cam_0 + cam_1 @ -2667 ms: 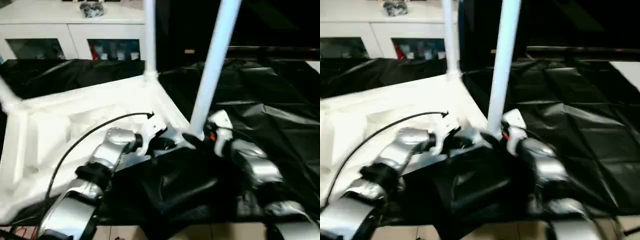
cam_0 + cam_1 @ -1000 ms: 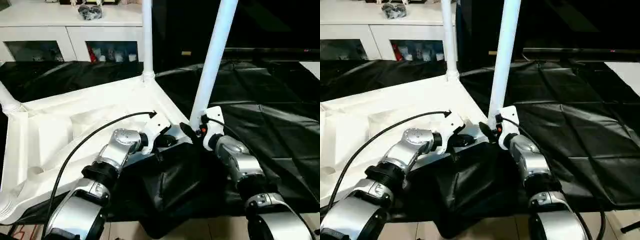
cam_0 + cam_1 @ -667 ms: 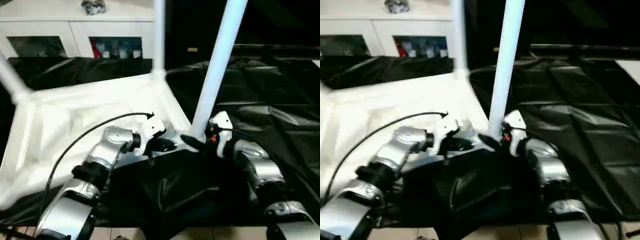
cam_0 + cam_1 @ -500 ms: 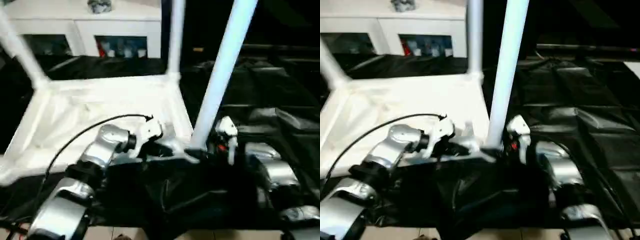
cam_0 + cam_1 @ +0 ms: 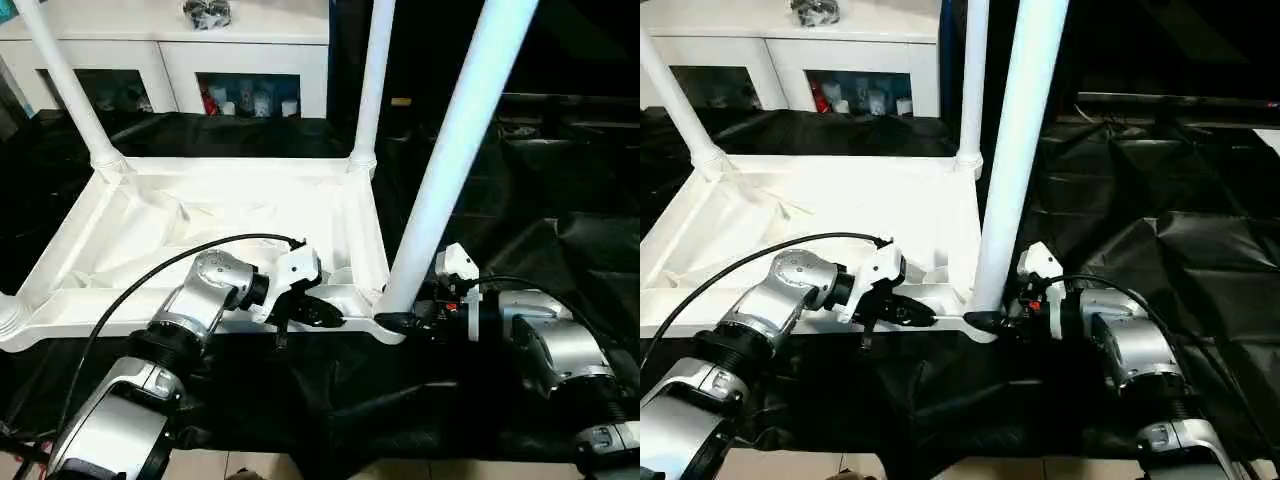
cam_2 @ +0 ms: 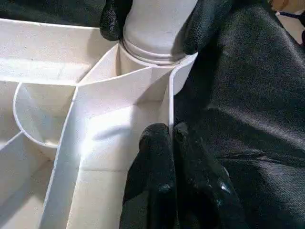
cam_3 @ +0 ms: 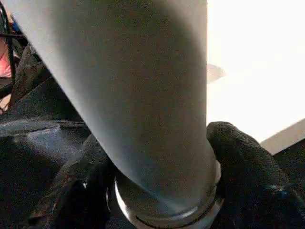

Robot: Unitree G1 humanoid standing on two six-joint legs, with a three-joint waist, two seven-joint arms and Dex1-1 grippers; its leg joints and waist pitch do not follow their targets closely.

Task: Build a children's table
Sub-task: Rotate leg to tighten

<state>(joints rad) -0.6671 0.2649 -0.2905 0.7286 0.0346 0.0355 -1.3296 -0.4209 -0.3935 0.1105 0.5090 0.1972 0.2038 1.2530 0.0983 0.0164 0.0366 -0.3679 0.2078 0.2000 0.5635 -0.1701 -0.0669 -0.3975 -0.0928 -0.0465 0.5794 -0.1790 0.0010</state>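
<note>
Upturned table top (image 5: pixel 220 215) on black sheet (image 5: pixel 560 240), three legs standing socketed. Right hand (image 5: pixel 992 322) clamped round near leg (image 5: pixel 450 150) base; left hand (image 6: pixel 167 143) pinched shut on rim. Fourth corner unclear.

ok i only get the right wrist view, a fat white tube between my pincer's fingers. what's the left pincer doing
observer: the left pincer is shut on the thin rim wall of the upside-down white plastic table top, beside that white tapered tube leg.
operator: leg upright?
observer: yes, it stands upright in the near corner socket.
operator: other legs in?
observer: two more white legs stand at the far corners; the fourth corner is cut off at the picture's edge.
</note>
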